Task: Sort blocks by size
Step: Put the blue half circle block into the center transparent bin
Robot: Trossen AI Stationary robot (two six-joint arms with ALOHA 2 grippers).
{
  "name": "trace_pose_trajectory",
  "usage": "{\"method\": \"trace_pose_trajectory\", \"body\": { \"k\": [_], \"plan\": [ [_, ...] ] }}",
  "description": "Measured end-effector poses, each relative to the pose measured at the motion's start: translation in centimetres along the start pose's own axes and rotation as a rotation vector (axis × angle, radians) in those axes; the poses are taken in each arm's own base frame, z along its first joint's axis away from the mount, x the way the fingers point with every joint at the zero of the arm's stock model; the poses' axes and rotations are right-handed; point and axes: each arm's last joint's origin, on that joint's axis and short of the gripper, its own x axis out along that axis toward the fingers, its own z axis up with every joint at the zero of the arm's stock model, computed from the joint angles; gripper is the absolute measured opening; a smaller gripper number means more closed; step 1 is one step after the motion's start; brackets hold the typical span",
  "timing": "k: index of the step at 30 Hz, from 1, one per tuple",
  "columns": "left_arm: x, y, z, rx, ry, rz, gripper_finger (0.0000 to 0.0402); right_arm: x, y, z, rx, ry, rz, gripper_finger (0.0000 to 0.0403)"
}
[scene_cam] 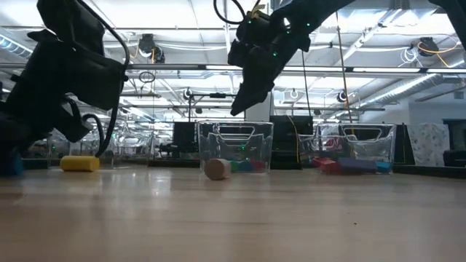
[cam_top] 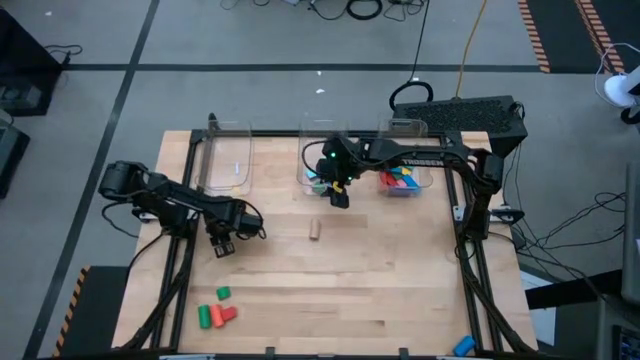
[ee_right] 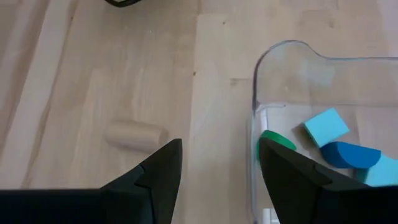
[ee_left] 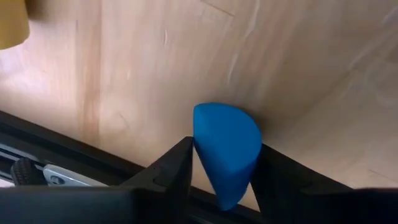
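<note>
On the left side of the worktop (cam_top: pixel 350 290) we see the left gripper (cam_top: pixel 222 243) low over the wood, its fingers (ee_left: pixel 168 174) pinching a blue block (ee_left: pixel 227 152). That block is solid blue, with one flat face and a rounded back, like a half cylinder. It sits between the two dark fingers, just above the wood.

The right gripper (cam_top: pixel 340 193) hangs in the air at the front edge of the middle bin (cam_top: pixel 322 160), and its fingers (ee_right: pixel 158 171) are spread with nothing between them. In the right wrist view the bin (ee_right: pixel 323 74) holds a light blue cube (ee_right: pixel 326 126), a darker blue rounded piece (ee_right: pixel 349 154) and a green piece (ee_right: pixel 277 140) against the clear wall.

A plain tan cylinder (cam_top: pixel 313 230) lies on its side on the bare wood near the middle of the worktop, in front of the middle bin and apart from both grippers. The right bin (cam_top: pixel 405 160) holds a heap of pieces in red, pink, blue and green (cam_top: pixel 400 181). The left bin (cam_top: pixel 228 160) stands at the back, and it is empty.

Near the front left corner lie two green blocks (cam_top: pixel 223 293) and two red blocks (cam_top: pixel 227 313), close together. In the low view a yellow cylinder (scene_cam: pixel 79 164) lies on its side by the left arm. A blue block (cam_top: pixel 463 346) lies at the front right edge.
</note>
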Motion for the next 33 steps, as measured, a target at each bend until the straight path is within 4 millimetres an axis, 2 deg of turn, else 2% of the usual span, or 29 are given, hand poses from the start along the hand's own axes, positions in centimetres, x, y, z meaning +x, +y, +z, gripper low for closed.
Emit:
{"method": "trace_pose_trajectory", "body": {
  "k": [6, 10, 17, 24, 28, 30, 33],
  "plan": [
    [-0.1, -0.1, 0.1, -0.032, -0.008, -0.009, 0.0093, 0.3, 1.2, 0.1, 0.007, 0.024, 0.0, 0.0197],
    [-0.6, -0.3, 0.5, -0.03, -0.033, -0.008, 0.0093, 0.6, 2.3, -0.4, 0.003, 0.104, -0.022, 0.0184],
    [-2.4, -1.3, 2.3, -0.024, -0.224, -0.046, 0.0102, 0.7, 4.8, -0.8, -0.01, 0.181, 0.023, 0.0158],
    [-4.9, -4.1, 4.6, 0.069, -0.531, -0.197, 0.0105, -1.9, 7.4, -0.5, -0.062, 0.154, 0.052, 0.0144],
    [-6.3, -5.6, 5.7, 0.147, -0.731, -0.291, 0.0106, -3.3, 8.9, -2.4, -0.049, 0.084, 0.062, 0.0144],
    [-7.0, -6.1, 6.0, 0.181, -0.821, -0.325, 0.0107, -3.3, 9.6, -4.0, -0.037, 0.027, 0.07, 0.0144],
    [-8.0, -6.6, 6.6, 0.233, -0.946, -0.359, 0.0107, -3.0, 11.0, -6.2, -0.053, -0.146, 0.091, 0.0144]
  ]
}}
